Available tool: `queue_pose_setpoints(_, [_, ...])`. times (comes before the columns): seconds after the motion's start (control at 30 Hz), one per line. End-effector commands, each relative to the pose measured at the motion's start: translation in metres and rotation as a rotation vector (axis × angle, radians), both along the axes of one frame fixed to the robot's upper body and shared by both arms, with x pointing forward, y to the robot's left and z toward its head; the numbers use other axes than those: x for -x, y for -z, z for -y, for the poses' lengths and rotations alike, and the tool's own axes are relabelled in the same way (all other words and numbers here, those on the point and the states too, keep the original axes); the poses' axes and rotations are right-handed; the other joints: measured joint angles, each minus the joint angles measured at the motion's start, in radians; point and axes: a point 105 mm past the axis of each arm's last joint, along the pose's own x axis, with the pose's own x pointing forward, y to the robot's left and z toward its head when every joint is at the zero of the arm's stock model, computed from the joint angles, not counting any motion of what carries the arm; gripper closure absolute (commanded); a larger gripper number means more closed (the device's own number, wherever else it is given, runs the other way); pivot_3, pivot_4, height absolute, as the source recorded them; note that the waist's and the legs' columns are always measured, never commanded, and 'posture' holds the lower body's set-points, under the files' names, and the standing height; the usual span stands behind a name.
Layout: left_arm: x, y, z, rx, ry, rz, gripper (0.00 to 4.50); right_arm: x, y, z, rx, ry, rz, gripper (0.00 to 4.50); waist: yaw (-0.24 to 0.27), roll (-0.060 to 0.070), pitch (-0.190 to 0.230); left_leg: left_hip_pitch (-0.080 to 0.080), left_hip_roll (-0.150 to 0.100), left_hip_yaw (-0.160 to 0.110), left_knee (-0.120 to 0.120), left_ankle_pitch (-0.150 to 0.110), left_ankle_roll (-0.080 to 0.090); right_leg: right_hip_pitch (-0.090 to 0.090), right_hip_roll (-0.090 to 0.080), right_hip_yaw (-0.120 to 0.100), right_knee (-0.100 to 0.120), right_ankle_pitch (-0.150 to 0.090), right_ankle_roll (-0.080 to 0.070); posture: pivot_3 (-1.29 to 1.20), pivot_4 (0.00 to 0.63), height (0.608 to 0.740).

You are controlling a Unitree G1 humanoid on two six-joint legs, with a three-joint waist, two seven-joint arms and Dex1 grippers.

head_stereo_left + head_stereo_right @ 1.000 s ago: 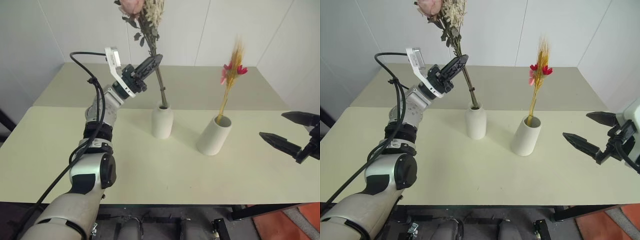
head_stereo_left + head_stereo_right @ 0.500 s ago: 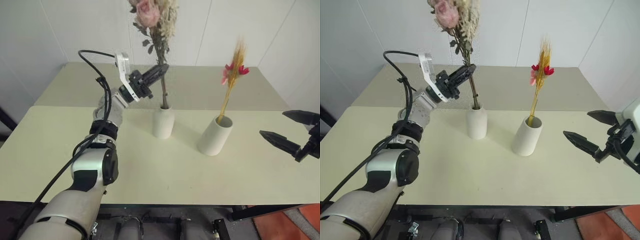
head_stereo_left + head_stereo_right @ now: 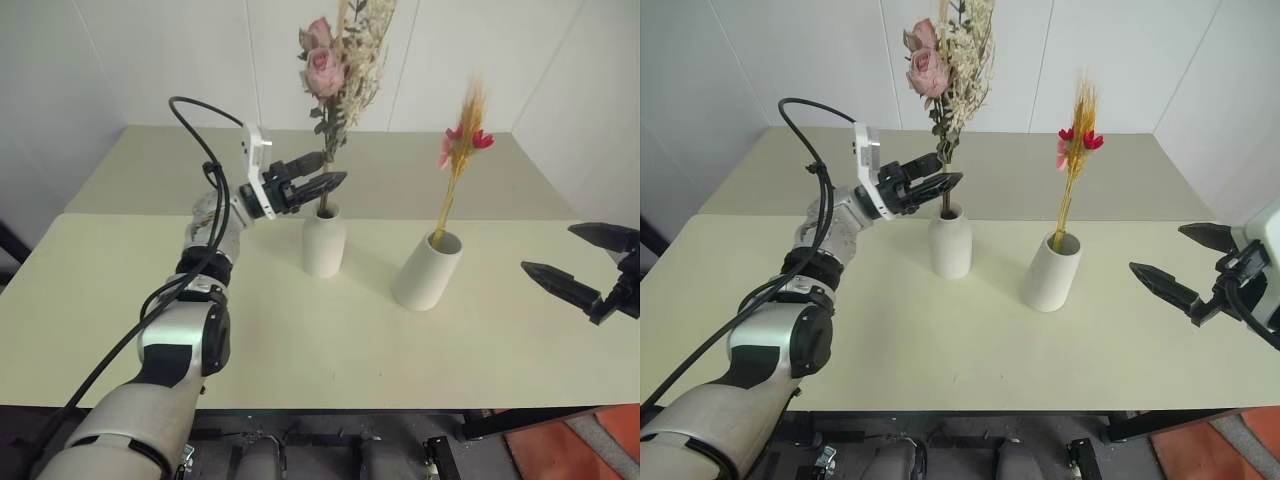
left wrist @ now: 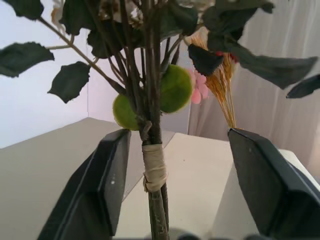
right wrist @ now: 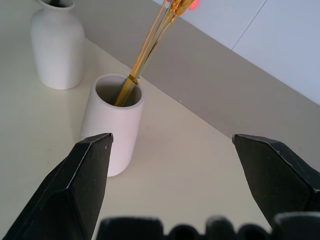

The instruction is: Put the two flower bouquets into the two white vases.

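We've got a pale cream table [image 3: 300,330] against white walls. Rose bunch [image 3: 335,70] stands in the bottle vase [image 3: 324,240], left gripper [image 4: 170,185] spread around its stem. Yellow stalks [image 3: 462,150] sit in the cylinder vase [image 3: 428,270]; right gripper [image 3: 580,265] open, empty.

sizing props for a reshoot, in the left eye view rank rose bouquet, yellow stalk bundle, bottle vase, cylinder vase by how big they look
1. rose bouquet
2. yellow stalk bundle
3. cylinder vase
4. bottle vase
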Motion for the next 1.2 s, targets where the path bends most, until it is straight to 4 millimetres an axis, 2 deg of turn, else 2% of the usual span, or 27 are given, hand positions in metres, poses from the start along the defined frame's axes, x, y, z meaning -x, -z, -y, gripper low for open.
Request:
queue_pose_setpoints(0.03, [0.011,-0.003,-0.012,-0.101,0.055,0.033,0.03,0.003,-0.01,0.006,0.026,0.024,0.057,0.0,-0.001,0.0,0.0,0.0,0.0,0.0,0.0,0.0,0.0,0.0,0.0,0.0,0.0,0.0,0.0,0.0,0.15,0.74])
queue_pose_setpoints(0.13, [0.013,0.013,-0.024,-0.217,0.048,-0.003,0.03,-0.001,-0.011,0.008,0.022,0.029,0.065,0.0,-0.001,0.0,0.0,0.0,0.0,0.0,0.0,0.0,0.0,0.001,0.0,0.0,0.0,0.0,0.0,0.0,0.15,0.74])
queue_pose_setpoints(0.2, [0.012,0.016,-0.034,-0.272,0.01,0.019,0.03,-0.005,-0.011,0.009,0.021,0.034,0.072,0.0,-0.001,0.0,0.0,0.0,0.0,0.0,0.0,0.0,0.0,0.0,0.0,0.0,0.0,0.0,0.0,0.0,0.15,0.74])
queue_pose_setpoints(0.3, [0.014,0.007,-0.053,-0.31,-0.046,0.053,0.03,-0.008,-0.011,0.01,0.021,0.037,0.074,0.0,-0.001,0.0,0.0,0.0,0.0,0.0,0.0,0.0,0.0,0.0,0.0,0.0,0.0,0.0,0.0,0.0,0.15,0.74])
queue_pose_setpoints(0.4, [0.023,0.0,-0.073,-0.325,-0.049,0.083,0.03,-0.008,-0.01,0.011,0.02,0.042,0.073,0.0,-0.005,0.0,0.0,-0.001,0.0,0.0,0.0,0.0,0.0,-0.001,0.0,0.0,0.0,0.0,0.0,0.0,0.15,0.74])
queue_pose_setpoints(0.6, [0.057,-0.013,-0.133,-0.354,-0.088,0.067,0.03,0.005,-0.012,0.027,0.022,0.053,0.039,0.0,-0.005,0.001,0.0,0.0,0.001,0.0,0.0,0.0,0.0,-0.001,0.0,0.0,0.001,0.001,-0.003,0.0,0.15,0.74])
queue_pose_setpoints(0.77, [0.077,-0.019,-0.162,-0.392,-0.197,0.072,0.03,0.011,-0.015,0.049,0.058,0.104,0.02,0.0,0.002,0.001,0.0,0.001,0.001,0.0,0.0,0.0,0.0,0.001,0.0,0.0,0.0,0.0,0.0,0.0,0.15,0.74])
queue_pose_setpoints(0.9, [0.098,-0.02,-0.172,-0.433,-0.197,0.073,0.03,0.017,-0.017,0.059,0.069,0.103,0.009,0.0,0.001,0.001,0.0,0.001,0.002,0.001,0.0,0.0,0.0,0.0,0.0,0.0,0.0,-0.001,-0.001,0.0,0.15,0.74])
queue_pose_setpoints(1.0, [0.102,-0.02,-0.174,-0.449,-0.233,0.084,0.03,0.013,-0.018,0.069,0.06,0.143,0.023,0.0,0.001,0.001,-0.001,0.002,0.002,0.001,0.0,0.0,0.0,0.001,0.0,0.0,0.0,-0.001,-0.001,0.0,0.15,0.74])
queue_pose_setpoints(1.2, [0.111,-0.022,-0.162,-0.427,-0.197,0.099,0.03,0.011,-0.014,0.072,0.083,0.137,0.017,0.0,-0.002,0.001,-0.001,0.002,0.002,0.002,0.0,0.0,0.0,0.0,0.0,0.0,0.001,-0.001,-0.001,0.0,0.15,0.74])
